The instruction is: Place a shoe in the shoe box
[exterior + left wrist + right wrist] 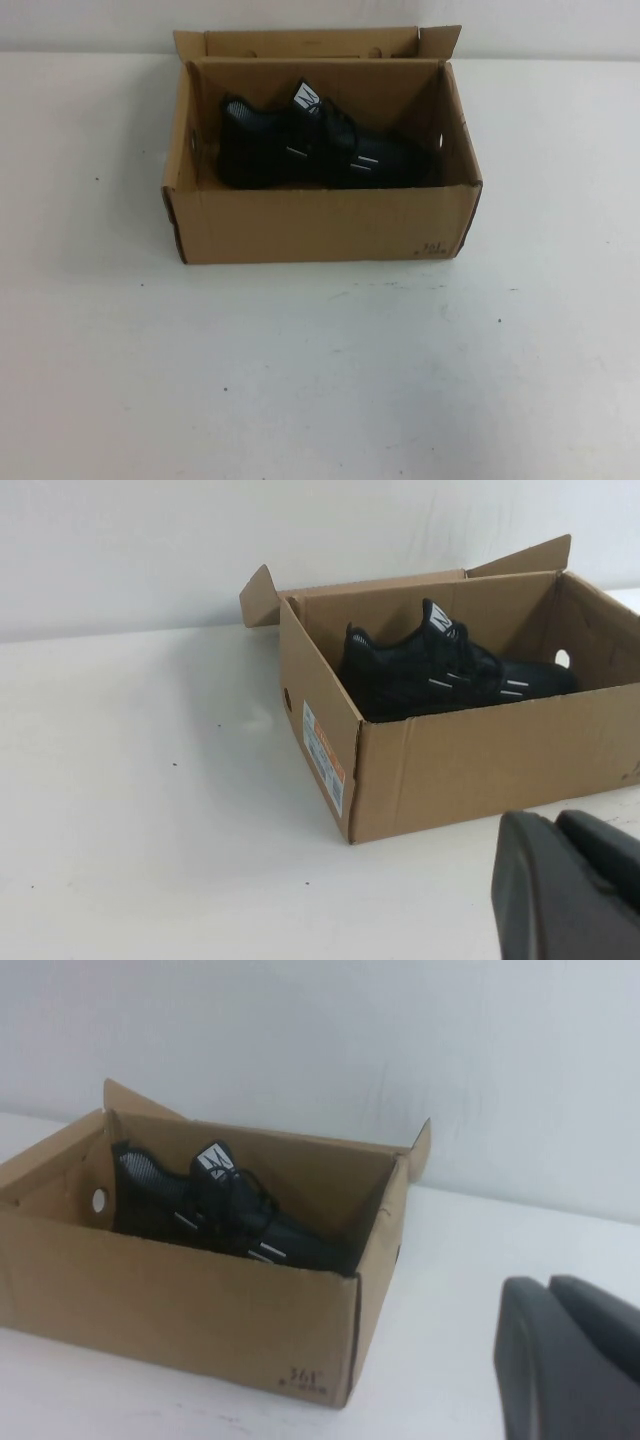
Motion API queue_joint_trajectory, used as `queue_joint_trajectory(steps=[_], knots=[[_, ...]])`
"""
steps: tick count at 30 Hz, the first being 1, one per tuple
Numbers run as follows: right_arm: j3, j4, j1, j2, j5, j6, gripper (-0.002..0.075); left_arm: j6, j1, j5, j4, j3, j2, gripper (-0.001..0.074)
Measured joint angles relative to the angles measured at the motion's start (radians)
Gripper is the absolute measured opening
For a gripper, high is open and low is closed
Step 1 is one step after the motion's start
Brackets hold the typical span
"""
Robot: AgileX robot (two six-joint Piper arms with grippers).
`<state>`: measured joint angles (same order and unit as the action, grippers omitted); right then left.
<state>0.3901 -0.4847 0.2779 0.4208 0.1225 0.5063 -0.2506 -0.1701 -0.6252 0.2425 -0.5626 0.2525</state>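
Note:
The black shoe (310, 150) lies on its sole inside the open brown shoe box (320, 225) at the table's far middle, its toe toward the right. Neither gripper shows in the high view. In the left wrist view the left gripper (552, 820) is shut and empty, high over the table, off the box's left front corner; the shoe (450, 675) and the box (470, 770) lie beyond it. In the right wrist view the right gripper (545, 1285) is shut and empty, off the box's right side; the shoe (220, 1210) and the box (170, 1300) show there.
The white table (320, 380) spreads out in front of the box and on both sides. The box's flaps (440, 40) stand up at the back corners. A white wall rises behind the table.

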Motion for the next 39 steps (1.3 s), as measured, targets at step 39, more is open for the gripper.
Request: queue_joint_trajectory(steps=[39], knots=[[0.0, -0.018, 0.0, 0.0, 0.266, 0.0, -0.0017, 0.27, 0.0, 0.287, -0.242, 0.587, -0.263, -0.0001]])
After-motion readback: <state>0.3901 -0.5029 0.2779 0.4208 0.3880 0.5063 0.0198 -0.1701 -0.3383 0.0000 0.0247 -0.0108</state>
